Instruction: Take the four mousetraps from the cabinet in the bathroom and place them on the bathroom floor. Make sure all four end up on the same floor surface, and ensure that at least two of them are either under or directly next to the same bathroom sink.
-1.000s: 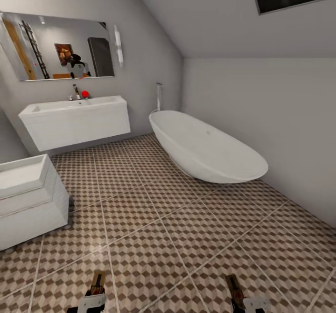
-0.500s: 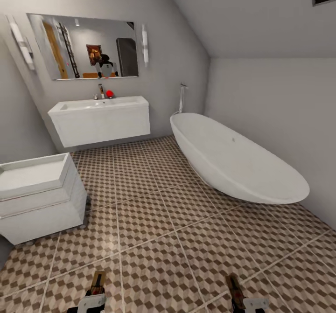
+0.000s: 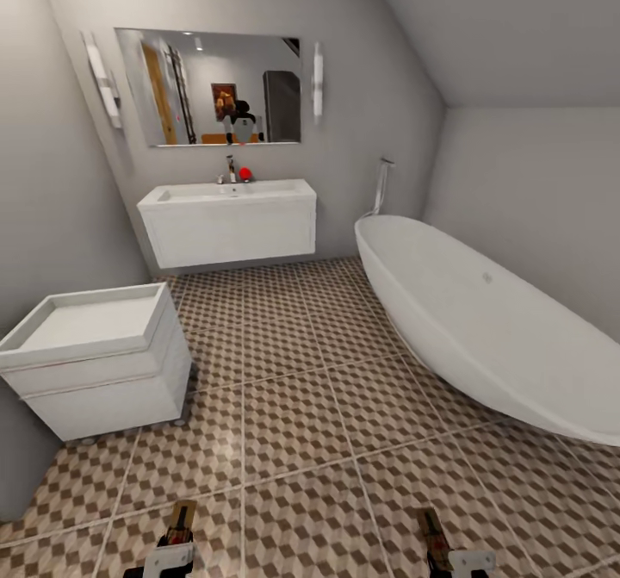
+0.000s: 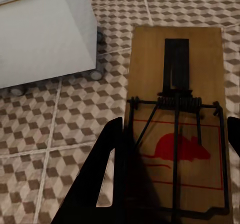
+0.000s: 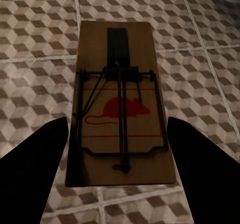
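Both tools still grip mousetraps (image 4: 175, 134); camera apparently panned left.

The head camera looks forward and down from high over the floor (image 3: 293, 423), facing the far wall with the sink (image 3: 228, 192) and the tub (image 3: 482, 320); the left gripper (image 3: 176, 531) and right gripper (image 3: 435, 535) just enter at its near edge. The left wrist camera looks steeply down along its fingers (image 4: 107, 169), very near a mousetrap (image 4: 175, 119) between them, with tiles and the white unit (image 4: 45, 33) beyond. The right wrist camera does likewise over its own trap (image 5: 120, 103). All three share the tiled floor; head and left wrist share the white unit (image 3: 95, 358).
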Controlling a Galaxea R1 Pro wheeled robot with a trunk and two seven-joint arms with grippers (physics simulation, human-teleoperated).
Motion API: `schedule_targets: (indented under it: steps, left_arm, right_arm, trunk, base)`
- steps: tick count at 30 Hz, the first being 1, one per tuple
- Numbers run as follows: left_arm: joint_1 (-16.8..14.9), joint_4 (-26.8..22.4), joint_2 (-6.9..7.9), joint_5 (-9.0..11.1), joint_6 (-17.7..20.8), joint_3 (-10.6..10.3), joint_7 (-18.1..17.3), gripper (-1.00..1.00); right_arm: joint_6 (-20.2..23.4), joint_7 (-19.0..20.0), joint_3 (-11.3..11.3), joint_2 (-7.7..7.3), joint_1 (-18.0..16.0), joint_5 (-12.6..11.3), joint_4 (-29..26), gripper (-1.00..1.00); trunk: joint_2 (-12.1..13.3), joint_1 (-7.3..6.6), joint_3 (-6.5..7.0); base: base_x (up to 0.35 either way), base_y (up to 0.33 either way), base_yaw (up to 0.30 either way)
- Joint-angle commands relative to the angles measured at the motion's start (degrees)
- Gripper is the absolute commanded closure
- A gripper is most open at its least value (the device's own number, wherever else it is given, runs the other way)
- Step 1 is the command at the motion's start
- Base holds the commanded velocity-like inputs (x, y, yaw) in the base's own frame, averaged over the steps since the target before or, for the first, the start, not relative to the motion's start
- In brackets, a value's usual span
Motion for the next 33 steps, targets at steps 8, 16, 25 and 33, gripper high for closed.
schedule_targets:
  steps: [8,16,25,33]
  left_arm:
    - [-0.07,0.22,-0.03,-0.24,-0.18,-0.45,0.70,1.00]
    - [-0.08,0.22,-0.03,-0.24,-0.18,-0.45,0.70,1.00]
    - [-0.08,0.22,-0.03,-0.25,1.51,-0.45,0.62,1.00]
    - [-0.09,0.22,-0.03,-0.27,1.83,-0.45,0.61,1.00]
  right_arm:
    - [-0.12,-0.24,0.07,-0.02,-0.02,0.41,0.02,1.00]
    - [-0.12,-0.24,0.10,-0.02,-0.02,0.41,0.02,1.00]
    - [-0.12,-0.22,0.15,-0.02,-0.02,0.41,0.02,1.00]
    - [-0.12,-0.17,0.16,-0.04,-0.02,0.41,0.02,1.00]
  trunk:
    - [-0.03,0.03,-0.05]
    - [-0.03,0.03,-0.05]
    - [-0.03,0.03,-0.05]
    - [-0.03,0.03,-0.05]
  base:
    - [0.330,-0.102,0.288]
    - [0.330,-0.116,0.288]
    - [0.330,-0.116,0.280]
    - [0.330,-0.116,0.046]
